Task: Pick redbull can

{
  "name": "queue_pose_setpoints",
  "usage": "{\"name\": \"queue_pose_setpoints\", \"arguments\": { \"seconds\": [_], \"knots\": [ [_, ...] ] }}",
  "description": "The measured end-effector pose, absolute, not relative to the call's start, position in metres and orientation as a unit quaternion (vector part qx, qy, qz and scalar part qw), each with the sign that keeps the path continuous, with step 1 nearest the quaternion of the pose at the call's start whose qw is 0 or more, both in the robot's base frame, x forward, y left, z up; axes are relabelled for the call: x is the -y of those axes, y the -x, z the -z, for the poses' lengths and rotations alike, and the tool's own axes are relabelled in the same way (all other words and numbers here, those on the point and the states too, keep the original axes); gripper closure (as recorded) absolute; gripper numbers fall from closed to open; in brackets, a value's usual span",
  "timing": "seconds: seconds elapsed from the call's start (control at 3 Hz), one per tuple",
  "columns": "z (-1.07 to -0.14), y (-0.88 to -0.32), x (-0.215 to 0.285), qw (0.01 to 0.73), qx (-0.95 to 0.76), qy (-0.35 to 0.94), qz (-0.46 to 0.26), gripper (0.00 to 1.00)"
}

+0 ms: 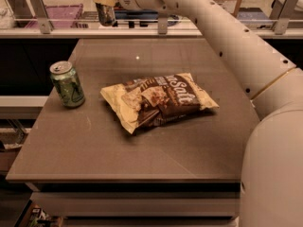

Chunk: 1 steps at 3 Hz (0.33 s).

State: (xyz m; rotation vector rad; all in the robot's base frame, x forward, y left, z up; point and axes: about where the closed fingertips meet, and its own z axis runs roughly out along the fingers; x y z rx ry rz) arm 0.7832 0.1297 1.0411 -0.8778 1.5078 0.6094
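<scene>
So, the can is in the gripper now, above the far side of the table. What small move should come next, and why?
Probably a short, slow lift straight up, without opening. The gripper grips the redbull can, which hangs free above the table's far edge, so the pick looks nearly done. The green can and chip bag sit well apart from it.
</scene>
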Motion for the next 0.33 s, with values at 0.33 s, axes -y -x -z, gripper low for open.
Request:
{"name": "queue_pose_setpoints", "arguments": {
  "seconds": [0.33],
  "knots": [
    [-1.0410,-0.7832,-0.1298,0.603,-0.651,0.379,-0.263,1.00]
  ]
}}
